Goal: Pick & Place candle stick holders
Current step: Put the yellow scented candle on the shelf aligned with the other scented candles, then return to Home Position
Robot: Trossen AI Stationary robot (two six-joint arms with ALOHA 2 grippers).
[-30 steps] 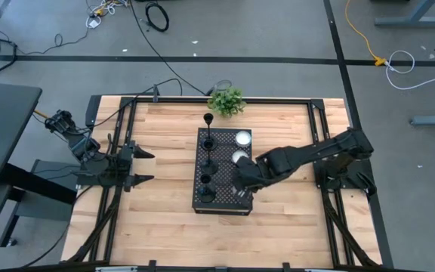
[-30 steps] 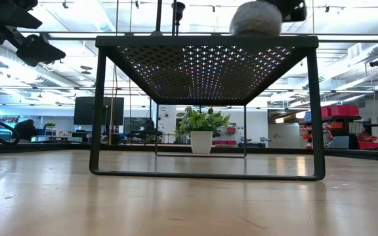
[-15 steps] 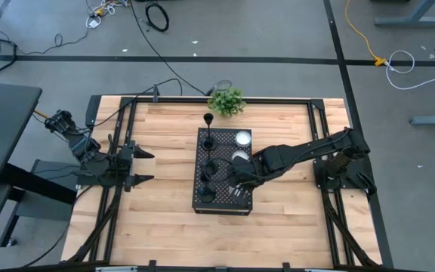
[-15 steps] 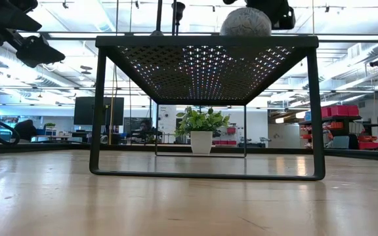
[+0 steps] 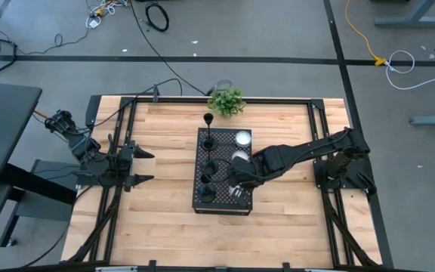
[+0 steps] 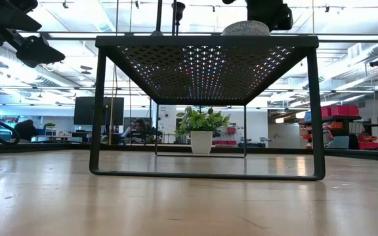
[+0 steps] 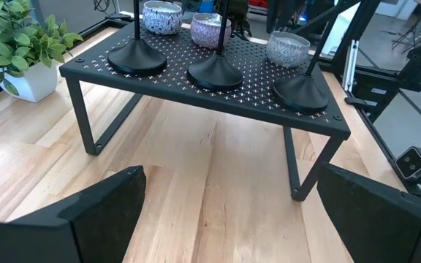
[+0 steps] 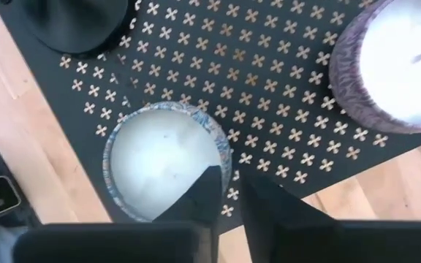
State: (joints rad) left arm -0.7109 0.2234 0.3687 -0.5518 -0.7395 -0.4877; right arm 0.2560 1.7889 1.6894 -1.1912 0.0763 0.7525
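Candle stick holders [image 7: 214, 71] stood in a row on the black perforated stand [image 5: 223, 181], just beside the right gripper [image 8: 229, 191], which hung over a white candle [image 8: 165, 162] with its fingers nearly pressed together, holding nothing. They were slender black stems on round flared bases. Since half a second ago the candle had settled flat onto the stand. The left gripper [image 5: 143, 166] waited spread apart at the tabletop's [image 5: 165, 227] left edge.

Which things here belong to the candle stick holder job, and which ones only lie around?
Job: three candle stick holders and three white candles on the black stand; right gripper over it.
Lying about: potted plant; left gripper, idle at table's left.
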